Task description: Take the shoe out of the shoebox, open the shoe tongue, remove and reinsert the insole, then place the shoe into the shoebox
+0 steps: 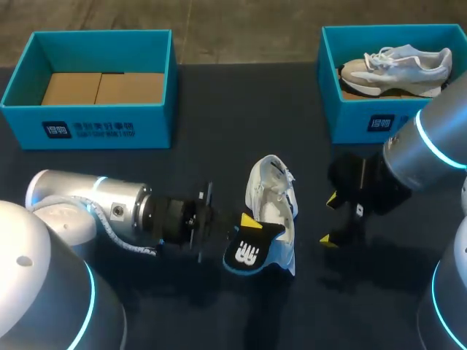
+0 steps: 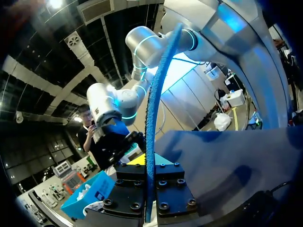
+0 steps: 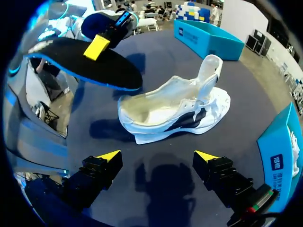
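Note:
A white shoe [image 1: 271, 198] stands on the dark table near the middle, its tongue [image 3: 209, 66] pulled up and its inside bare. My left gripper [image 1: 246, 223] is shut on a black insole with a blue edge [image 1: 252, 251], holding it in the air over the shoe's near end. In the left wrist view the insole [image 2: 151, 137] shows edge-on between the gripper's [image 2: 147, 163] fingers. My right gripper [image 1: 330, 219] stands open just right of the shoe, nothing between its fingers. From the right wrist view, the shoe [image 3: 175, 111] lies ahead of the open gripper [image 3: 157, 158], the insole [image 3: 85, 64] hovering beyond it.
A blue shoebox [image 1: 109, 131] with a cardboard bottom sits at the back left. A second blue box [image 1: 365, 120] at the back right holds another pale shoe [image 1: 398, 67]. Bare dark table lies between the boxes and in front of the shoe.

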